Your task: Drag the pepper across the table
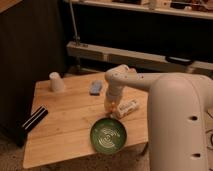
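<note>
The light wooden table (60, 132) fills the middle of the camera view. My white arm reaches in from the right, and my gripper (109, 105) points down onto the tabletop right of centre. A small orange patch at the gripper's tip looks like the pepper (113, 107); most of it is hidden by the gripper. It lies just left of the white labelled bottle (127, 108), which is on its side, and just behind the green bowl (108, 135).
An upturned white cup (56, 81) stands at the back left. A blue flat object (95, 88) lies behind the gripper. A black bar (34, 118) lies on the left edge. A dark cabinet stands at the left and metal shelving behind.
</note>
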`<state>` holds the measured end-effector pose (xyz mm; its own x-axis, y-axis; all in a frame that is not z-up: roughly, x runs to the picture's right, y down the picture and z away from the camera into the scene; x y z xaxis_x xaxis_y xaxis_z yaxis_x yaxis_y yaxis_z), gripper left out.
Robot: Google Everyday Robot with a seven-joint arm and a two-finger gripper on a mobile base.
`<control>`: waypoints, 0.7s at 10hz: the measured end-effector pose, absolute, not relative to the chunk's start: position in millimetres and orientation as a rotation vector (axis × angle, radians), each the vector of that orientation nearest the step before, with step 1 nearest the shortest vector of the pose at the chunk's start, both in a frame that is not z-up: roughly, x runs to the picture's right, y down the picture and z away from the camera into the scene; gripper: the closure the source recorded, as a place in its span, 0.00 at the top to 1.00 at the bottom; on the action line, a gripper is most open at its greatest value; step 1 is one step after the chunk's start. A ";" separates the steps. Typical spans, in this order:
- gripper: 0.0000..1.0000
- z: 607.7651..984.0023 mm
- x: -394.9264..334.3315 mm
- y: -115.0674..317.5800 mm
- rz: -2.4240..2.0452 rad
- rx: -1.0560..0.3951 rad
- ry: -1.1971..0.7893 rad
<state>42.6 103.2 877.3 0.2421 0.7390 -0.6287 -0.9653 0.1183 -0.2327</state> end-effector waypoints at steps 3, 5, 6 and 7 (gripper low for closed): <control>0.00 878.3 53.1 105.4 1.305 -0.683 0.419; 0.00 877.7 61.3 105.8 1.314 -0.682 0.426; 0.00 877.3 65.4 106.5 1.318 -0.682 0.429; 0.00 877.2 69.2 107.7 1.322 -0.683 0.433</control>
<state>69.2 107.7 877.2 0.2115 0.7322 -0.6474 -0.9733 0.0977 -0.2075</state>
